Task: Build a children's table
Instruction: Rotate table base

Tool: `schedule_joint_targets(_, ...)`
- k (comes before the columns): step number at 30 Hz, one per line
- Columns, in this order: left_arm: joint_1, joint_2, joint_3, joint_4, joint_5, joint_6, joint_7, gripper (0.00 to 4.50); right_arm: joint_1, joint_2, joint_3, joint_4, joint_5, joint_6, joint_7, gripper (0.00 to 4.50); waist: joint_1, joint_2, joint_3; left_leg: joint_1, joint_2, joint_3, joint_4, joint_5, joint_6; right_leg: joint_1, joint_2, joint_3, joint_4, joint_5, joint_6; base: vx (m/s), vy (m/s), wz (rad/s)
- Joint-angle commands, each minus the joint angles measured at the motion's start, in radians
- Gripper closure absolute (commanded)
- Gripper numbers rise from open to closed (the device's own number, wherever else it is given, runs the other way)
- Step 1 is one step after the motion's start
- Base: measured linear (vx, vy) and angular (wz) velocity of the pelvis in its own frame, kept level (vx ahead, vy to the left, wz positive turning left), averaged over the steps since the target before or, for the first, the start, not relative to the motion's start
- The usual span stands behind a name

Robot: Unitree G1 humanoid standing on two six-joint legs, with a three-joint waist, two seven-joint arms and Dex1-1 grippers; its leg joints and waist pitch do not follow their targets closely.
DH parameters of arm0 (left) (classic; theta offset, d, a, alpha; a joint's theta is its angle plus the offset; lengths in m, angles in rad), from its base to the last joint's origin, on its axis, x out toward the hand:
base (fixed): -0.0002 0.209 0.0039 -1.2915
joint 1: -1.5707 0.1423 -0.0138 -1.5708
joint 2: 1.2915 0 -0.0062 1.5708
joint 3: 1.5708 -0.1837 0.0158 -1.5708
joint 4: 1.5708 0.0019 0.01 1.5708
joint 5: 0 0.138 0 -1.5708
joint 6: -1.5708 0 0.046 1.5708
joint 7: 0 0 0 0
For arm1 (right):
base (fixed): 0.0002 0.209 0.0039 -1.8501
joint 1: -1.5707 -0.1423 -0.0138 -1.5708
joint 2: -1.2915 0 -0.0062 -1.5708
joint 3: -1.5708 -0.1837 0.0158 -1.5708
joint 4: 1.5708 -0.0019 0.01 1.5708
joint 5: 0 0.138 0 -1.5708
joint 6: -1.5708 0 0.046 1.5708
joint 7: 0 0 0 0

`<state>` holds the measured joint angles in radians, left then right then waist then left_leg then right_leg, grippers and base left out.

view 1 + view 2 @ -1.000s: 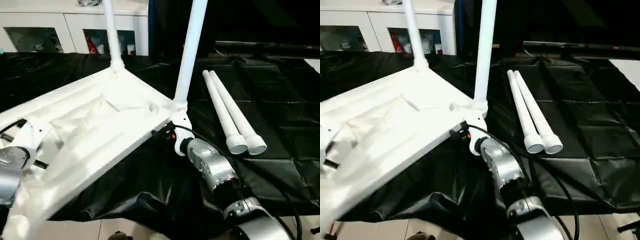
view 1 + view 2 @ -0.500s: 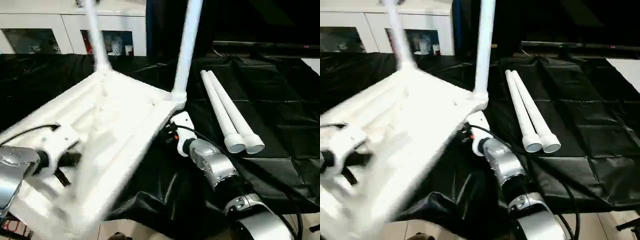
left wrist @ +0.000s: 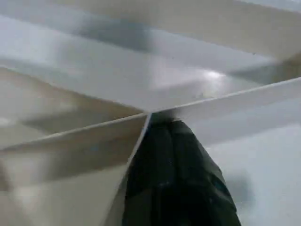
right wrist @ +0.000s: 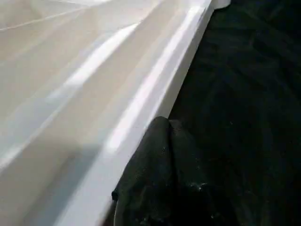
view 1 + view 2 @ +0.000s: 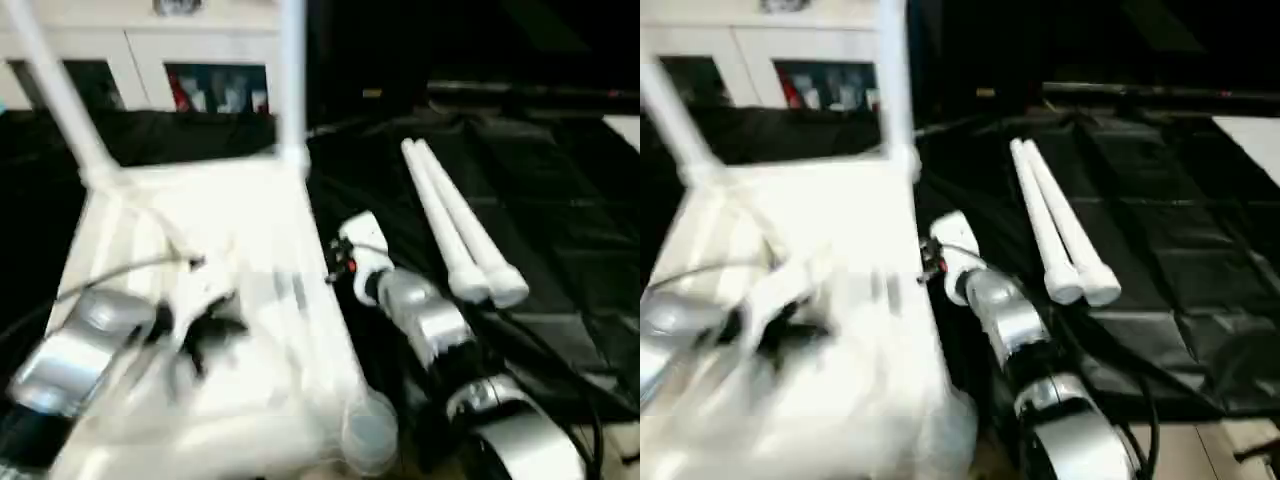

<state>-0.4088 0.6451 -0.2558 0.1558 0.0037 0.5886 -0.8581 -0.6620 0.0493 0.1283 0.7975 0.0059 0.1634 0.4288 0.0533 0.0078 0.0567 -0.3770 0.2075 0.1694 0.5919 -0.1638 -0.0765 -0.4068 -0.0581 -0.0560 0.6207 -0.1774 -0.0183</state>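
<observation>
Tabletop (image 5: 220,300): upside down on black sheet (image 5: 560,200), two legs (image 5: 292,80) standing in far sockets.
Spare legs (image 5: 455,225): side by side, right of the tabletop.
Cabinet (image 5: 130,60): behind.
Left gripper (image 3: 160,125): closed on a rib.
Right gripper (image 4: 162,127): closed, empty, at the tabletop's edge.

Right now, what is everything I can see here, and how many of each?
tabletop: one, white, upside down on the black sheet, ribs showing.
fitted legs: two, white, standing up from the far corners.
loose legs: two, white, side by side on the sheet, right of the tabletop.
black sheet: one, covering the work surface.
cabinet: one, white with glass doors, at the back.
left pincer: black, shut, against a rib.
right pincer: black, shut, beside the tabletop's edge.
</observation>
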Motion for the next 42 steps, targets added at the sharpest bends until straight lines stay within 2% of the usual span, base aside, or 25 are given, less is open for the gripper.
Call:
schedule_joint_targets(1, -0.082, 0.009, 0.021, 0.087, 0.074, -0.058, 0.110, 4.50, -0.002, 0.003, 0.013, -0.005, 0.004, -0.005, 0.021, 4.46, -0.001, 0.020, -0.063, 0.020, 0.011, -0.012, -0.079, -0.348, -0.061, 0.043, -0.067, 0.045, -0.082, -0.325, -0.141, 0.000, 0.000, 0.00)
schedule_joint_targets(3, -0.110, 0.011, 0.018, 0.137, 0.095, -0.077, 0.138, 4.50, -0.001, -0.001, 0.006, -0.013, 0.005, -0.004, 0.019, 4.46, -0.003, 0.019, -0.064, 0.019, 0.012, -0.013, -0.078, -0.329, -0.059, 0.043, -0.068, 0.046, -0.081, -0.314, -0.145, 0.000, 0.000, 0.00)
schedule_joint_targets(4, -0.117, 0.011, 0.017, 0.152, 0.101, -0.084, 0.145, 4.50, 0.000, -0.002, 0.004, -0.015, 0.006, -0.003, 0.019, 4.46, -0.003, 0.024, -0.064, 0.019, 0.012, -0.013, -0.077, -0.327, -0.058, 0.042, -0.068, 0.046, -0.080, -0.310, -0.149, 0.000, 0.000, 0.00)
schedule_joint_targets(5, -0.160, 0.008, 0.014, 0.244, 0.141, -0.125, 0.225, 4.50, 0.004, -0.012, -0.004, -0.034, 0.007, -0.002, 0.012, 4.46, -0.004, 0.022, -0.065, 0.021, 0.010, -0.011, -0.075, -0.324, -0.055, 0.039, -0.064, 0.046, -0.081, -0.294, -0.153, 0.000, 0.000, 0.00)
schedule_joint_targets(6, -0.167, 0.006, 0.014, 0.261, 0.149, -0.132, 0.246, 4.50, 0.004, -0.013, -0.006, -0.038, 0.008, -0.002, 0.011, 4.46, -0.004, 0.022, -0.065, 0.021, 0.010, -0.011, -0.075, -0.324, -0.055, 0.039, -0.064, 0.046, -0.081, -0.294, -0.153, 0.000, 0.000, 0.00)
schedule_joint_targets(9, -0.204, -0.016, 0.025, 0.362, 0.180, -0.210, 0.362, 4.50, 0.010, -0.024, -0.014, -0.063, 0.009, -0.002, 0.005, 4.46, -0.001, 0.031, -0.070, 0.020, 0.011, -0.013, -0.074, -0.311, -0.057, 0.043, -0.063, 0.044, -0.074, -0.227, -0.164, 0.000, 0.000, 0.00)
schedule_joint_targets(10, -0.211, -0.027, 0.035, 0.383, 0.178, -0.232, 0.386, 4.50, 0.012, -0.028, -0.016, -0.072, 0.009, -0.003, 0.003, 4.46, -0.001, 0.029, -0.074, 0.021, 0.014, -0.013, -0.074, -0.296, -0.057, 0.045, -0.064, 0.044, -0.069, -0.189, -0.174, 0.000, 0.000, 0.00)
schedule_joint_targets(11, -0.213, -0.045, 0.051, 0.391, 0.161, -0.264, 0.392, 4.50, 0.019, -0.042, -0.017, -0.098, 0.006, -0.003, 0.005, 4.46, 0.000, 0.029, -0.075, 0.019, 0.013, -0.012, -0.072, -0.283, -0.054, 0.046, -0.062, 0.043, -0.068, -0.166, -0.180, 0.000, 0.000, 0.00)
schedule_joint_targets(14, -0.178, -0.071, 0.098, 0.294, 0.077, -0.226, 0.291, 4.50, 0.050, -0.087, 0.003, -0.185, 0.008, 0.005, 0.079, 4.46, 0.013, 0.025, -0.082, 0.018, 0.017, -0.007, -0.066, -0.203, -0.037, 0.051, -0.065, 0.042, -0.055, -0.015, -0.223, 0.000, 0.000, 0.00)
schedule_joint_targets(16, -0.163, -0.078, 0.118, 0.250, 0.033, -0.205, 0.243, 4.50, 0.066, -0.106, 0.009, -0.230, 0.025, 0.020, 0.128, 4.46, 0.016, 0.024, -0.082, 0.015, 0.017, -0.006, -0.065, -0.183, -0.029, 0.054, -0.066, 0.041, -0.052, 0.013, -0.232, 0.000, 0.000, 0.00)
schedule_joint_targets(17, -0.130, -0.080, 0.135, 0.162, -0.046, -0.172, 0.146, 4.50, 0.098, -0.149, 0.026, -0.321, 0.060, 0.058, 0.234, 4.46, 0.019, 0.019, -0.079, 0.014, 0.016, -0.005, -0.065, -0.185, -0.020, 0.056, -0.067, 0.040, -0.053, 0.003, -0.236, 0.000, 0.000, 0.00)
schedule_joint_targets(18, -0.117, -0.076, 0.135, 0.129, -0.073, -0.153, 0.110, 4.50, 0.109, -0.165, 0.033, -0.353, 0.073, 0.073, 0.270, 4.46, 0.025, 0.017, -0.076, 0.015, 0.023, -0.003, -0.068, -0.198, -0.009, 0.056, -0.069, 0.042, -0.056, -0.031, -0.228, 0.000, 0.000, 0.00)
schedule_joint_targets(19, -0.107, -0.072, 0.133, 0.103, -0.100, -0.141, 0.079, 4.50, 0.120, -0.182, 0.039, -0.384, 0.085, 0.088, 0.303, 4.46, 0.024, 0.015, -0.074, 0.015, 0.021, -0.003, -0.068, -0.206, -0.007, 0.052, -0.067, 0.041, -0.058, -0.046, -0.228, 0.000, 0.000, 0.00)
schedule_joint_targets(21, -0.039, -0.017, 0.079, -0.027, -0.193, -0.100, -0.078, 4.50, 0.165, -0.281, 0.089, -0.501, 0.104, 0.121, 0.432, 4.46, 0.031, 0.011, -0.068, 0.015, 0.023, -0.004, -0.073, -0.238, -0.009, 0.055, -0.071, 0.042, -0.065, -0.138, -0.208, 0.000, 0.000, 0.00)
schedule_joint_targets(22, -0.035, -0.013, 0.075, -0.034, -0.197, -0.099, -0.087, 4.50, 0.168, -0.288, 0.092, -0.508, 0.104, 0.122, 0.439, 4.46, 0.031, 0.011, -0.068, 0.015, 0.023, -0.004, -0.073, -0.238, -0.009, 0.055, -0.071, 0.042, -0.065, -0.138, -0.208, 0.000, 0.000, 0.00)
schedule_joint_targets(23, -0.018, 0.003, 0.057, -0.062, -0.207, -0.088, -0.123, 4.50, 0.180, -0.320, 0.105, -0.538, 0.107, 0.134, 0.475, 4.46, 0.030, 0.013, -0.067, 0.018, 0.023, -0.002, -0.074, -0.253, -0.010, 0.048, -0.068, 0.043, -0.068, -0.172, -0.198, 0.000, 0.000, 0.00)
schedule_joint_targets(27, 0.009, 0.039, 0.005, -0.094, -0.184, -0.058, -0.190, 4.50, 0.199, -0.380, 0.119, -0.590, 0.115, 0.182, 0.550, 4.46, 0.030, 0.011, -0.058, 0.022, 0.018, -0.003, -0.075, -0.312, -0.017, 0.040, -0.067, 0.046, -0.086, -0.336, -0.153, 0.000, 0.000, 0.00)
schedule_joint_targets(28, 0.016, 0.050, -0.010, -0.096, -0.168, -0.055, -0.205, 4.50, 0.201, -0.389, 0.119, -0.600, 0.115, 0.197, 0.556, 4.46, 0.030, 0.014, -0.059, 0.023, 0.018, -0.004, -0.075, -0.314, -0.021, 0.040, -0.067, 0.046, -0.086, -0.344, -0.151, 0.000, 0.000, 0.00)
schedule_joint_targets(29, 0.017, 0.052, -0.014, -0.094, -0.160, -0.056, -0.206, 4.50, 0.202, -0.390, 0.119, -0.601, 0.115, 0.200, 0.557, 4.46, 0.029, 0.012, -0.059, 0.023, 0.018, -0.005, -0.076, -0.316, -0.022, 0.040, -0.066, 0.046, -0.088, -0.351, -0.148, 0.000, 0.000, 0.00)
schedule_joint_targets(31, 0.000, 0.052, -0.045, -0.017, -0.065, -0.095, -0.145, 4.50, 0.203, -0.400, 0.119, -0.616, 0.111, 0.219, 0.542, 4.46, 0.027, 0.015, -0.055, 0.025, 0.017, -0.007, -0.079, -0.344, -0.029, 0.037, -0.064, 0.045, -0.094, -0.392, -0.129, 0.000, 0.000, 0.00)
schedule_joint_targets(33, -0.026, 0.044, -0.046, 0.036, -0.033, -0.106, -0.084, 4.50, 0.205, -0.404, 0.122, -0.628, 0.116, 0.228, 0.540, 4.46, 0.028, 0.016, -0.057, 0.030, 0.016, -0.009, -0.078, -0.356, -0.036, 0.038, -0.069, 0.045, -0.097, -0.425, -0.117, 0.000, 0.000, 0.00)
schedule_joint_targets(36, -0.050, 0.049, -0.051, 0.075, -0.008, -0.117, -0.046, 4.50, 0.209, -0.408, 0.127, -0.643, 0.119, 0.237, 0.541, 4.46, 0.029, 0.016, -0.057, 0.033, 0.014, -0.010, -0.076, -0.377, -0.039, 0.036, -0.065, 0.043, -0.100, -0.441, -0.109, 0.000, 0.000, 0.00)
schedule_joint_targets(37, -0.056, 0.053, -0.053, 0.081, 0.000, -0.123, -0.038, 4.50, 0.211, -0.409, 0.128, -0.647, 0.118, 0.238, 0.540, 4.46, 0.030, 0.016, -0.059, 0.026, 0.014, -0.013, -0.078, -0.356, -0.038, 0.042, -0.066, 0.042, -0.096, -0.425, -0.106, 0.000, 0.000, 0.00)
schedule_joint_targets(38, -0.058, 0.053, -0.052, 0.082, 0.002, -0.124, -0.036, 4.50, 0.211, -0.409, 0.128, -0.649, 0.117, 0.239, 0.540, 4.46, 0.029, 0.015, -0.059, 0.026, 0.015, -0.013, -0.079, -0.356, -0.037, 0.040, -0.066, 0.042, -0.097, -0.428, -0.103, 0.000, 0.000, 0.00)
schedule_joint_targets(42, -0.071, 0.048, -0.034, 0.098, 0.025, -0.140, -0.003, 4.50, 0.218, -0.406, 0.120, -0.660, 0.114, 0.250, 0.528, 4.46, 0.029, 0.021, -0.064, 0.027, 0.016, -0.012, -0.076, -0.334, -0.036, 0.040, -0.065, 0.043, -0.091, -0.354, -0.134, 0.000, 0.000, 0.00)
